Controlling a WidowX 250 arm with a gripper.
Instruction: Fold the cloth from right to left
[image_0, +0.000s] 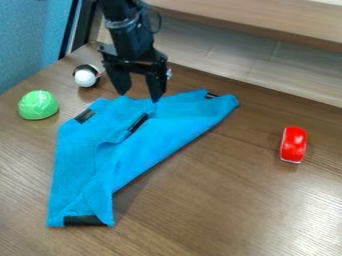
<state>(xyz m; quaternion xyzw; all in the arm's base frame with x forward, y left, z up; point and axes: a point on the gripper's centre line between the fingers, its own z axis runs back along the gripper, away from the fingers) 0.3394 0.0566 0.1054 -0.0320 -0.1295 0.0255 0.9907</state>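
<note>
A bright blue soft cloth with black patches at its corners lies on the left half of a brown wood-grain table. It is doubled over on itself, with a long slanting edge running from the near left to the far right. One black patch sits on top, toward the cloth's far side, probably the corner of the folded flap. The layers are a little rumpled there.

Your black two-finger gripper hangs over the cloth's far edge, fingers spread wide and pointing down, with nothing seen held between them. Whether the tips touch the fabric, you cannot tell.

Left of the gripper is a small black-and-white ball; nearer and farther left, a rounded, bright green object. Well apart on the right is a glossy red rounded object. A pale wooden ledge runs along the far side.

The right-to-left fold looks largely made, so you are likely at the finishing step: lift straight up without dragging the flap, then check whether it needs smoothing leftward.
</note>
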